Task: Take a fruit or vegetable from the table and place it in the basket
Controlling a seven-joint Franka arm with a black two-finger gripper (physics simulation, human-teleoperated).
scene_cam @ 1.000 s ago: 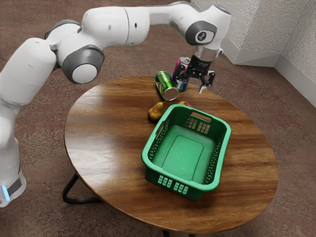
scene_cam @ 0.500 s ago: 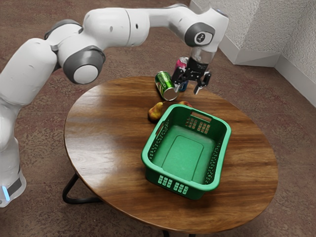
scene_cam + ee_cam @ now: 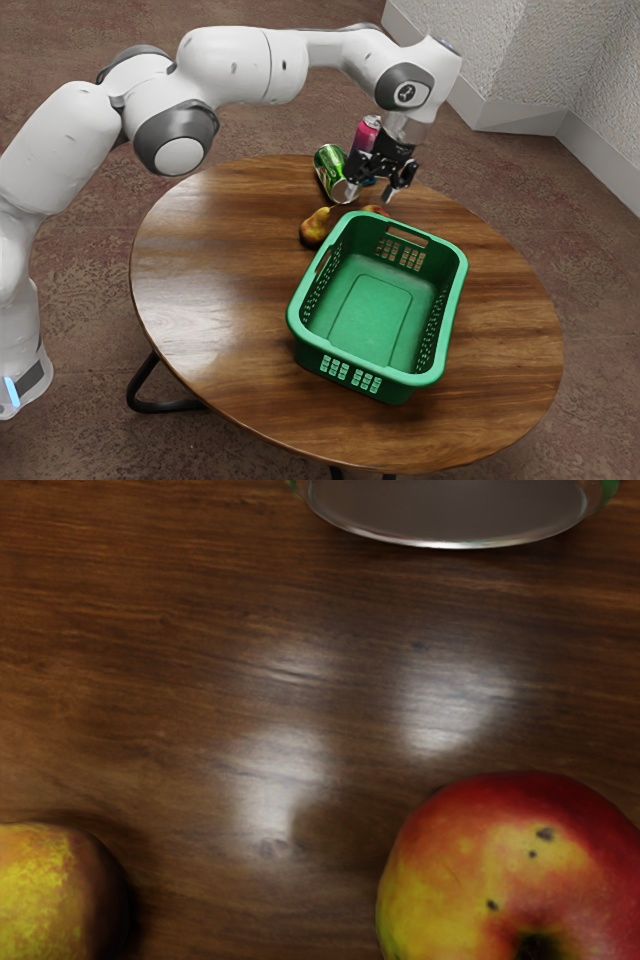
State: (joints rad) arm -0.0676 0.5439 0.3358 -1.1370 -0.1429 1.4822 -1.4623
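My gripper point(image 3: 371, 192) hangs open above the table's far part, beyond the basket, with nothing between its fingers. Just behind the basket's far rim, a red-yellow apple point(image 3: 376, 210) peeks out, mostly hidden by the rim; the wrist view has the apple point(image 3: 510, 880) close up, stem side showing. A yellow-brown pear point(image 3: 315, 227) lies outside the basket by its far left corner in the exterior view, and part of the pear point(image 3: 45, 895) is in the wrist view. The green basket point(image 3: 455, 300) stands upright, its inside bare.
A green can point(image 3: 332, 172) lies on its side near the gripper, its silver end point(image 3: 450, 510) facing the fruit in the wrist view. Behind the gripper stands a pink and blue can point(image 3: 364, 137). The round wooden table point(image 3: 220, 290) extends around the basket.
My gripper has moved toward the exterior view's left and come nearer the apple and basket, its fingers still apart. The fruit, cans and basket have stayed put.
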